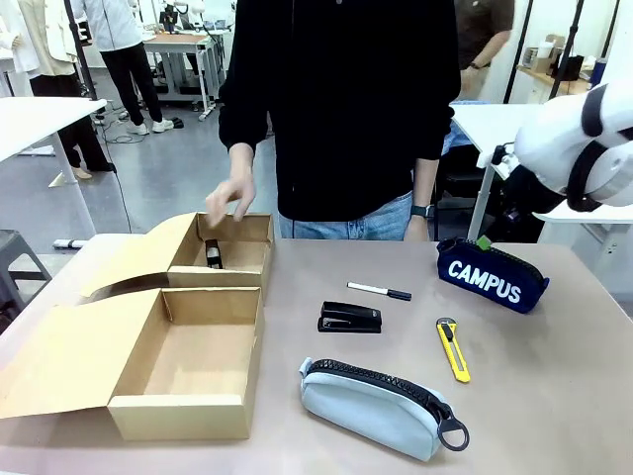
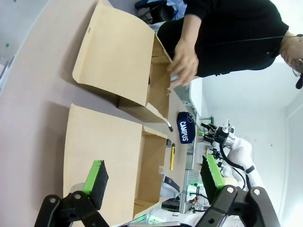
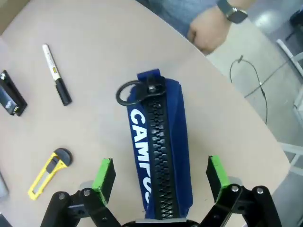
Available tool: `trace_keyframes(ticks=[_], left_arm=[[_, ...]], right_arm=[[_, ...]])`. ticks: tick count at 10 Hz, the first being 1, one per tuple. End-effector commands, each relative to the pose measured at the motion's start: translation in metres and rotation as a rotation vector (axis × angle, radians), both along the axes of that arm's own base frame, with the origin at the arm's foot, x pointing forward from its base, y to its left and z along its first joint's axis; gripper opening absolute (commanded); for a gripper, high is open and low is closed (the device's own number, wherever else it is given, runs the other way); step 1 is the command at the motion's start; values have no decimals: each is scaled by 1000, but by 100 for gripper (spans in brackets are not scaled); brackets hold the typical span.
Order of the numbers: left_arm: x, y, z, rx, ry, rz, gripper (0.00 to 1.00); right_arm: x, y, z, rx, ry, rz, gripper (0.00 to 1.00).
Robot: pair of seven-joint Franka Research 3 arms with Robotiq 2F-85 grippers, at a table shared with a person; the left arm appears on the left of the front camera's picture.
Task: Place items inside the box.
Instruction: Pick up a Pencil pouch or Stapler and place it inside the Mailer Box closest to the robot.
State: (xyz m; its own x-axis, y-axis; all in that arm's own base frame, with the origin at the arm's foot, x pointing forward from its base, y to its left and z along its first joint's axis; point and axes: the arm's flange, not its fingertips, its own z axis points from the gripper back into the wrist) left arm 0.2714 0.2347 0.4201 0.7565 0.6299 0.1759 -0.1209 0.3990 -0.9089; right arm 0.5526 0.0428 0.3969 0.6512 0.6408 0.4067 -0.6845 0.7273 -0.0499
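Note:
Two open cardboard boxes sit at the table's left. The far box (image 1: pixel 242 259) holds a black stapler (image 1: pixel 213 253), and a person's hand (image 1: pixel 230 198) hovers over it. The near box (image 1: pixel 188 411) holds nothing I can see. On the table lie a white marker (image 1: pixel 379 291), a second black stapler (image 1: pixel 349 318), a yellow utility knife (image 1: pixel 453 348), a grey-blue zip pouch (image 1: pixel 381 406) and a navy pouch (image 1: pixel 492 275). My right gripper (image 3: pixel 160 176) is open, straddling the navy pouch (image 3: pixel 161 156) from above. My left gripper (image 2: pixel 154 177) is open and holds nothing, facing the boxes.
The boxes' lids (image 1: pixel 59 361) spread out flat to the left. The person stands at the far edge with the other hand (image 3: pixel 210 26) near the navy pouch. My right arm (image 1: pixel 579 139) comes in from the upper right. Bare tabletop lies at the front right.

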Motion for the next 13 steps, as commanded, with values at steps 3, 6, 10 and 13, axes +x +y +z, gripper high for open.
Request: trace_keyframes(ticks=[3,6,10,13], left_arm=[[0,1,-1,-2,-31,-7,100],[0,1,-1,-2,-31,-7,100],[0,1,-1,-2,-31,-7,100],[0,1,-1,-2,-31,-7,100]], right_arm=[[29,4,-31,-52,141,-4,100],[30,15,-62,-100,221,16,100],[29,20,-72,-119,261,-21,100],[26,16,-70,-100,297,-61,6]])
